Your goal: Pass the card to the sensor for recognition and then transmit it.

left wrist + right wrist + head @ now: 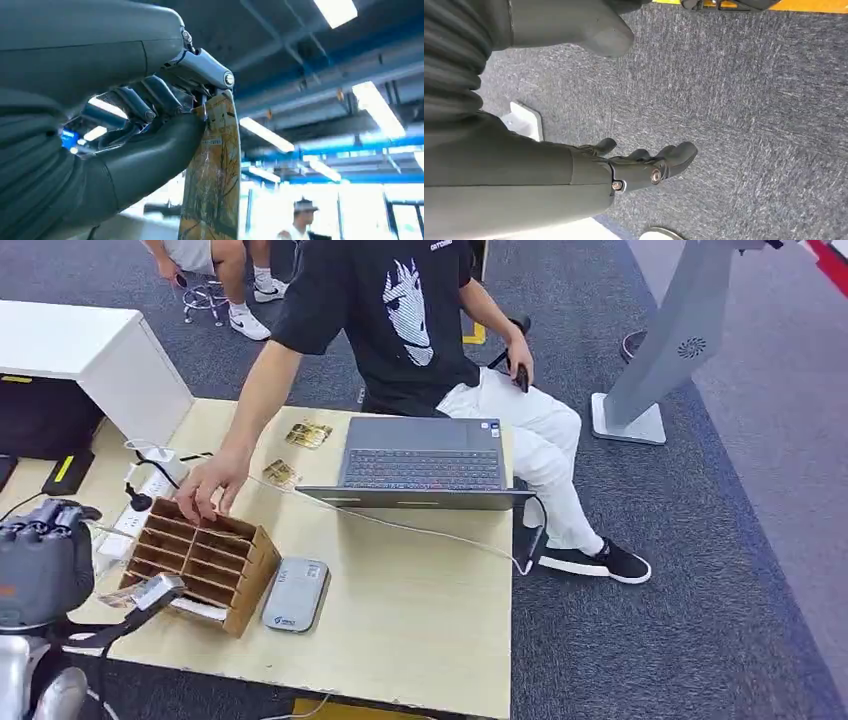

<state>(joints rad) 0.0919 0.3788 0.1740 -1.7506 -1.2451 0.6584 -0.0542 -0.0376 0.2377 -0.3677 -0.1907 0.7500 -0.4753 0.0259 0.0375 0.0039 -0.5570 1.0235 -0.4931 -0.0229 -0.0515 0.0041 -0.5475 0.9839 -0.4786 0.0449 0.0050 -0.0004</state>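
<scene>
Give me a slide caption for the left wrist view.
Left hand pinches a yellow patterned card between thumb and fingers, seen against ceiling lights.

Head view looks down on the table [420, 610]; left wrist faces the ceiling, right wrist the carpet [734, 100].

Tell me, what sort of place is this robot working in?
Probably an office-like lab or test hall. A person sits at a light wooden table with an open laptop and a grey card reader, on grey carpet. The left wrist view shows long strip lights under a high ceiling.
</scene>
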